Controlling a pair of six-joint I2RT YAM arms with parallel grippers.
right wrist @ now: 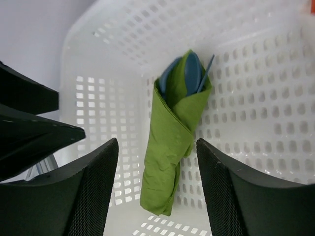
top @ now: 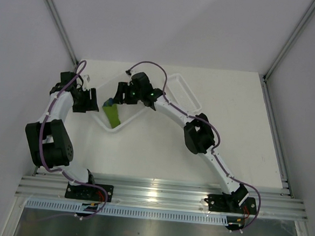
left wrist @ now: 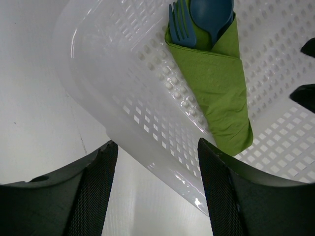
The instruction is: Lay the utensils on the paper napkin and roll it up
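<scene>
The paper napkin (top: 113, 115) is an olive-green roll lying in a white perforated basket (top: 187, 94). The dark blue utensils (right wrist: 189, 73) poke out of its far end, and in the left wrist view I see a fork and a spoon bowl (left wrist: 197, 19) among them. My right gripper (right wrist: 157, 191) hangs open just over the roll (right wrist: 170, 142); its fingers stand on either side of the lower end with a gap to each. My left gripper (left wrist: 155, 191) is open at the basket's corner, and the rim (left wrist: 162, 162) passes between its fingers without being clamped.
The basket wall (right wrist: 256, 98) rises round the roll on all sides. The left gripper's dark fingers (right wrist: 29, 128) show at the left of the right wrist view, close to the basket's corner. White table (top: 160, 156) lies in front of the basket.
</scene>
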